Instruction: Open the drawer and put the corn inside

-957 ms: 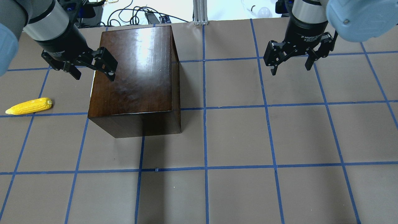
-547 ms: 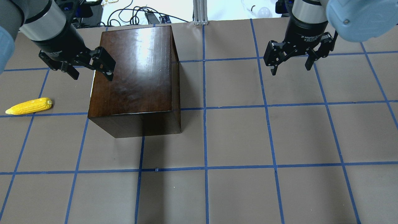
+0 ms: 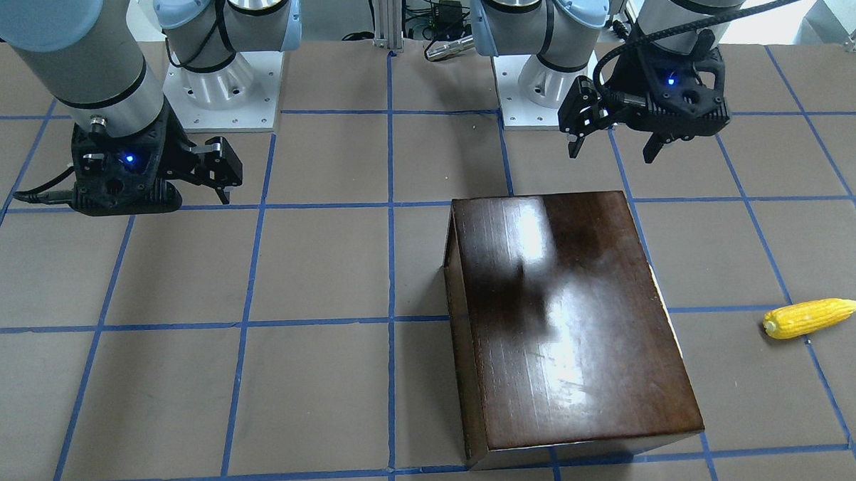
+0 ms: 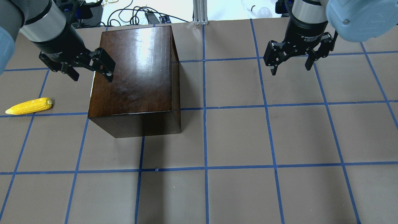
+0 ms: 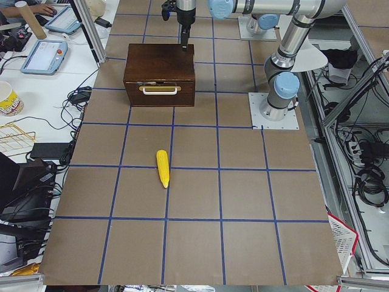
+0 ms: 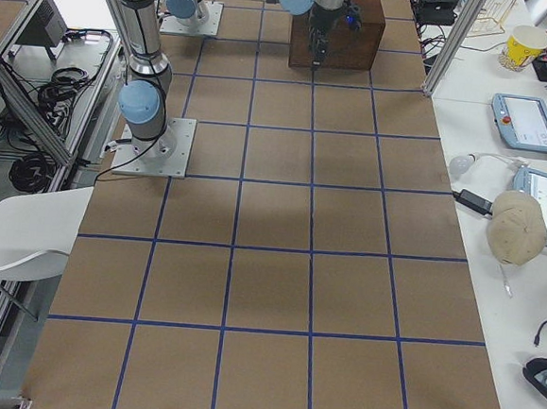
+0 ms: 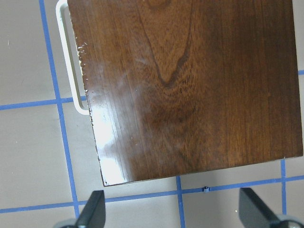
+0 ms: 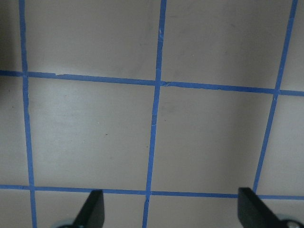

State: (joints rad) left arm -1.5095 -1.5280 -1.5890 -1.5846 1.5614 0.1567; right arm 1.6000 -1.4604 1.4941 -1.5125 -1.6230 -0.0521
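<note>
Drawer [image 5: 159,100] is shut, its pale handle [image 5: 160,90] on the box [image 4: 136,71] side facing robot's left. Left gripper [image 4: 92,76] hangs w/ jaws wide above that edge. It shld drop beside the front, straddle handle, close, pull straight out. Right gripper [image 4: 290,70] is wide too, over table [image 4: 236,137]. Corn [image 4: 29,106] lies left of box, well apart. Print [image 4: 306,37] on right gripper too small to read.

Blue-taped table [image 4: 236,137], white chair [image 6: 45,217]

Small shift of the left gripper [image 4: 92,78].
It has moved slightly toward the robot's left, above the left edge of the box [image 4: 136,71].
</note>
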